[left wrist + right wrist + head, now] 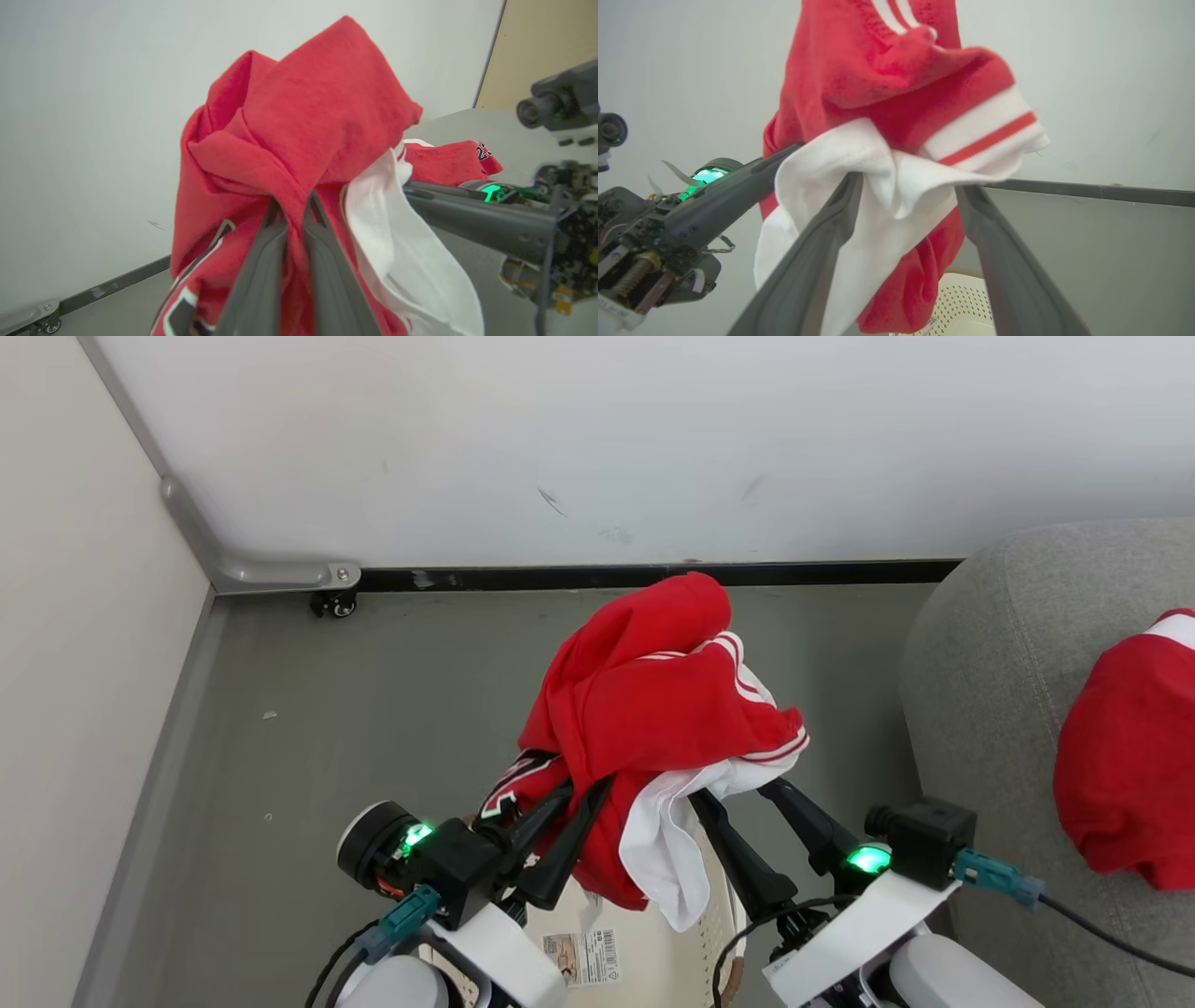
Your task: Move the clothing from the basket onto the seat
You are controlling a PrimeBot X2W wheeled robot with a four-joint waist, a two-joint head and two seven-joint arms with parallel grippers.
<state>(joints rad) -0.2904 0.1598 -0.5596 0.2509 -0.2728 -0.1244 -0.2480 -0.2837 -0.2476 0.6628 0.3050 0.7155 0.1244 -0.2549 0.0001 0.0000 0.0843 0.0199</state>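
Above the basket (653, 957), both arms reach up and forward from the robot's body, with the pale forearms angled inward so that the 2 grippers meet under 1 bundle of cloth.

The left gripper (586, 787) has its jaws pressed together, pinching a twisted fold of the red garment (653, 700). In the left wrist view its 2 dark fingers (261, 261) run almost parallel. Red cloth is squeezed into the narrow slit between them, and the rest bunches up beyond the tips.

The right gripper (736, 793) is just beside the left one, on the side of the basket nearer the seat (990, 663). Its jaws are spread wide and pinch nothing. The garment's white lining and striped trim drape over and between its fingers. In the right wrist view those fingers (817, 261) splay into a V. The cloth hangs down through the gap toward the basket's perforated cream wall (966, 298) directly below.

The red garment is held clear above the basket, its lower tail dangling over the basket's opening. Whether the tail touches the basket cannot be told.

The grey seat stands close to the right of the basket. A second red garment (1130, 756) lies on it, well apart from the basket. Beyond the basket the grey floor (392, 709) runs to a white wall (607, 439). A small caster (336, 605) sits at the wall's foot, far off to the basket's left.
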